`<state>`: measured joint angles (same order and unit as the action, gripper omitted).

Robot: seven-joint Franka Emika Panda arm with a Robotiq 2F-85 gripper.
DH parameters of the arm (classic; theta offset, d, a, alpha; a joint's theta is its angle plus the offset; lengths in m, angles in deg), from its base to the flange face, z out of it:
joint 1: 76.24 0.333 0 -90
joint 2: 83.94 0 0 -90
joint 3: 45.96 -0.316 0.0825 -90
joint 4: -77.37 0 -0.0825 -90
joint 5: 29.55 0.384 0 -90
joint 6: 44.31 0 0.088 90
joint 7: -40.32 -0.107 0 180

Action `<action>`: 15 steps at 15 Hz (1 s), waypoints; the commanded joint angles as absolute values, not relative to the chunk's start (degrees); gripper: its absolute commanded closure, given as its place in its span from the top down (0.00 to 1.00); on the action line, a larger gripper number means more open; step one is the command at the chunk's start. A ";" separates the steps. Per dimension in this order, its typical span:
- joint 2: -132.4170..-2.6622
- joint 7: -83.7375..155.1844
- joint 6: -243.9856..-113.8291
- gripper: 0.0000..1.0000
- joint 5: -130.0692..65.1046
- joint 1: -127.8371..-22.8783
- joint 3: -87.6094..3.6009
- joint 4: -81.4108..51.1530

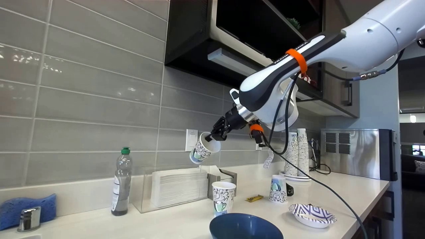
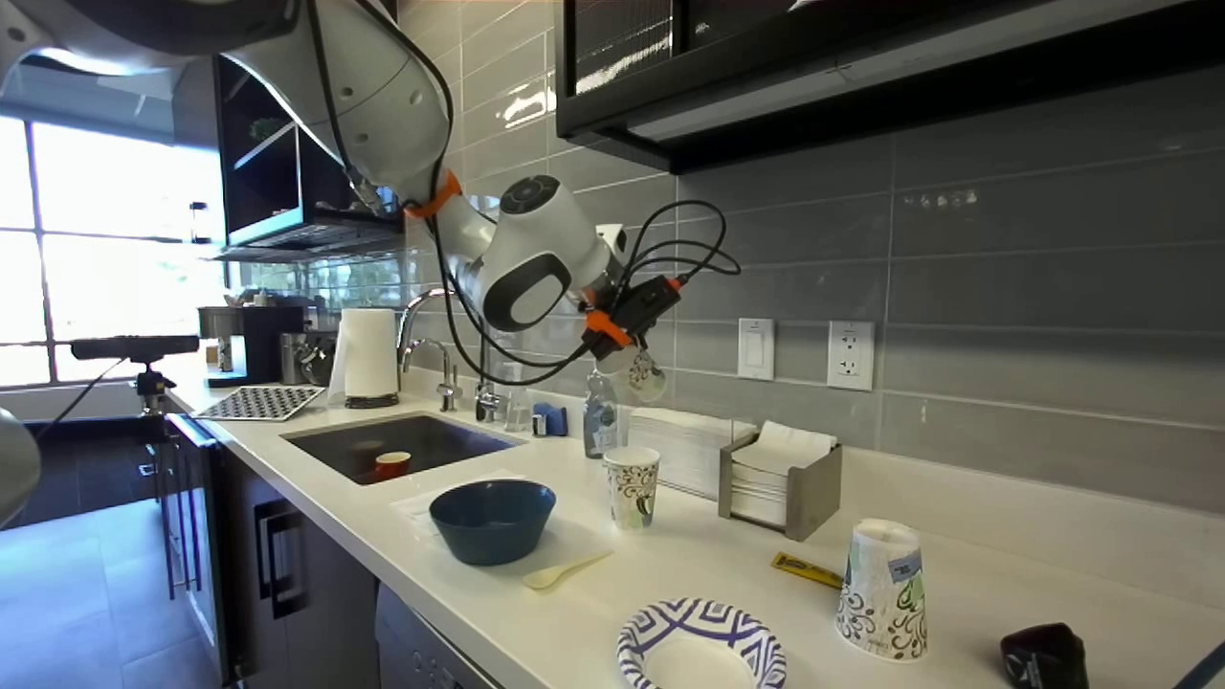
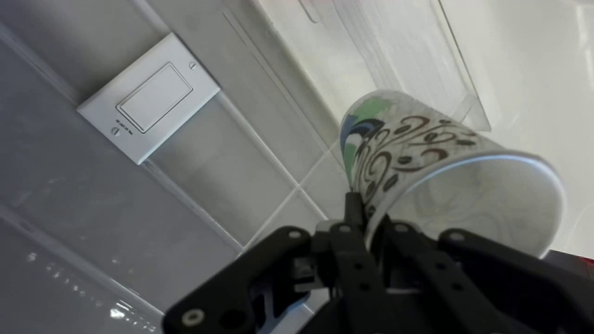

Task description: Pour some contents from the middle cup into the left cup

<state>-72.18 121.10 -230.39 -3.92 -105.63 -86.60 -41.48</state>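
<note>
The middle cup, a whitish paper cup with brown swirls and a green-blue mark, hangs tilted in the air in both exterior views. Its base points down and away; its mouth faces my gripper. In the wrist view, my gripper is shut on the rim of this cup, one finger inside and one outside. No contents show inside it. The left cup, similarly patterned, stands upright on the counter below, in both exterior views, apart from the held cup. Its inside is hidden.
A dark blue bowl and spoon lie beside the standing cup. A napkin holder and soap bottle stand along the tiled wall. An upside-down cup, yellow packet and patterned plate are farther along.
</note>
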 commanded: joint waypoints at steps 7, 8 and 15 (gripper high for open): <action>-63.75 126.24 -235.92 0.01 -5.10 -117.25 -102.07 -38.69; -61.59 126.97 -237.62 0.01 -6.56 -120.19 -105.72 -38.85; -48.29 129.90 -244.40 0.01 -20.77 -135.76 -119.75 -44.35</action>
